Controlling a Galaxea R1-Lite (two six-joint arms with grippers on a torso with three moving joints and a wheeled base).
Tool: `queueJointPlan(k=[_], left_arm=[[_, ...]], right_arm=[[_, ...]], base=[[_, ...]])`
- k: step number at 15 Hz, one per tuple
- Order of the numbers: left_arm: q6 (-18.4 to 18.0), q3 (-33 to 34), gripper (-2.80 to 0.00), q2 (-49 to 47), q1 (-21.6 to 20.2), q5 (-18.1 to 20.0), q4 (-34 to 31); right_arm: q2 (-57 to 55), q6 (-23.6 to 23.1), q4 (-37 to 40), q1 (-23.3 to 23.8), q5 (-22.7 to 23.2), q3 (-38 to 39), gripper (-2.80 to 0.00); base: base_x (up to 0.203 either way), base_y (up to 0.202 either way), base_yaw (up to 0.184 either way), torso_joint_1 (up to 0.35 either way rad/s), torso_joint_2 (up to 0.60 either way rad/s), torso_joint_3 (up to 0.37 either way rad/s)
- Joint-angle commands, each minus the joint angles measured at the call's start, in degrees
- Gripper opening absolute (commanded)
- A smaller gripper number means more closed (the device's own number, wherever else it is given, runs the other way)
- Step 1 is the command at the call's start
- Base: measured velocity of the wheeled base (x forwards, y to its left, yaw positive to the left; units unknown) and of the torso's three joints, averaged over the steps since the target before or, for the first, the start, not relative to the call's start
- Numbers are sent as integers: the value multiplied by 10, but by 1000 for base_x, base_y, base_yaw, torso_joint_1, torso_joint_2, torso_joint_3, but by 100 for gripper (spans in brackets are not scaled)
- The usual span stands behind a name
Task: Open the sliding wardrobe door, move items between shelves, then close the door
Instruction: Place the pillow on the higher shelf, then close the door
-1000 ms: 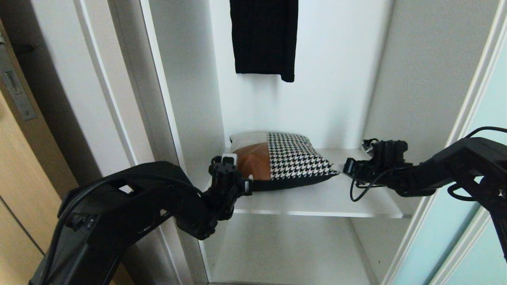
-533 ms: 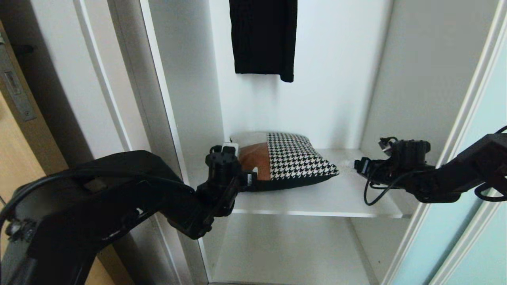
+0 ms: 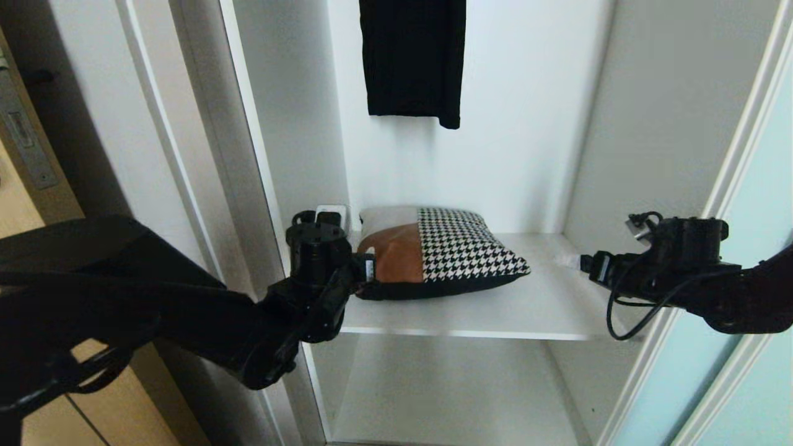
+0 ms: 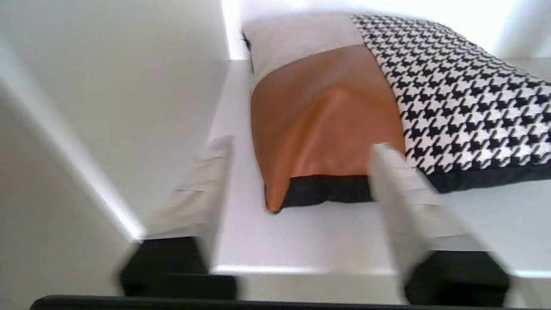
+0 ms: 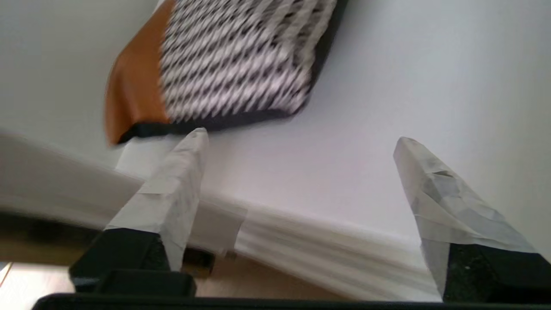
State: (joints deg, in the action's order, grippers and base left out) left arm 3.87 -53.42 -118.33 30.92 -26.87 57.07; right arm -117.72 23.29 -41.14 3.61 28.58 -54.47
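now, cushion: my square patchwork cushion (image 3: 441, 253) lies at the white laminate shelf's (image 3: 526, 313) back left corner.
left gripper (image 4: 301, 185): spread, empty, by its front left corner.
right gripper (image 5: 301, 142): spread, empty, near the shelf's right edge.

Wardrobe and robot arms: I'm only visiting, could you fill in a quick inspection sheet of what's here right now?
Surface: white shelf, bare apart from the cushion.
Job's things: patchwork cushion lies flat on it; sliding wardrobe door stands at the right, leaving the opening clear.
Clutter: nothing seen.
Grippers: left gripper open at the cushion's brown corner, holding nothing; right gripper open, clear of the cushion.
Cables: black cable loops under the right wrist.
Surroundings: black garment hangs above; wooden door at left.
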Motion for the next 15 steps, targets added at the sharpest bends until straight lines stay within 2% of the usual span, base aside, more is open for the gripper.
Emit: queueJointPlan(k=[1, 5, 10, 11, 15], left_arm=[[-2, 56, -280, 90, 5, -10, -3], [-34, 162, -280, 185, -12, -102, 4], [-58, 312, -280, 361, -72, -135, 7], [-64, 331, -280, 397, -77, -145, 6], [-79, 423, -280, 525, -99, -199, -24]], right_arm=[[72, -5, -4, 0, 2, 63, 0], [153, -11, -9, 2, 2, 167, 0], [269, -7, -7, 3, -7, 288, 0], [288, -7, -6, 3, -7, 307, -280], [342, -5, 6, 5, -21, 348, -280]], base=[[0, 0, 0, 0, 0, 0], [0, 0, 0, 0, 0, 0], [0, 0, 0, 0, 0, 0], [0, 0, 0, 0, 0, 0], [0, 0, 0, 0, 0, 0]])
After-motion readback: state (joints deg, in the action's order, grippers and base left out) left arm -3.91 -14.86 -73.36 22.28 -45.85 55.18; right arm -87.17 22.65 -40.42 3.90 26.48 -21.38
